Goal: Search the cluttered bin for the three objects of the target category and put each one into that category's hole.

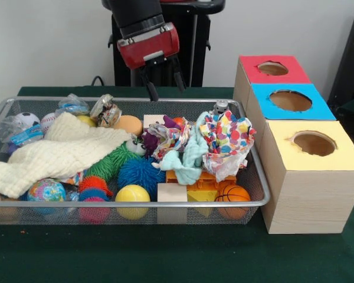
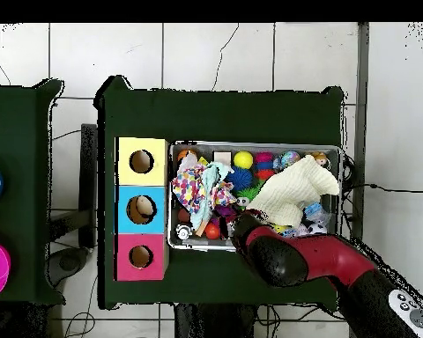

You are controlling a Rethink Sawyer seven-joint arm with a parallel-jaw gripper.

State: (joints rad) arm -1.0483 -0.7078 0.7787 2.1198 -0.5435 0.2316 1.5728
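The wire mesh bin (image 1: 165,204) lies on the green table, full of toys and cloths. A see-through bottle with a blue label (image 1: 22,132) lies in its far left corner. A second crumpled see-through bottle (image 1: 72,105) lies by the far rim. A third clear crumpled one (image 1: 104,110) lies right of it. My gripper (image 1: 165,89) hangs open and empty above the far rim, right of these bottles. The red-faced hole (image 1: 272,68) is the farthest box top at the right. In the overhead view my arm (image 2: 290,257) covers the gripper, and the red-faced hole (image 2: 141,256) is left of the bin (image 2: 250,145).
A cream cloth (image 1: 59,153) covers the bin's left part and a spotted cloth (image 1: 227,138) lies at its right. Balls, spiky toys and wooden blocks fill the front. The blue-faced hole (image 1: 290,100) and the yellow-faced hole (image 1: 314,142) stand nearer than the red one.
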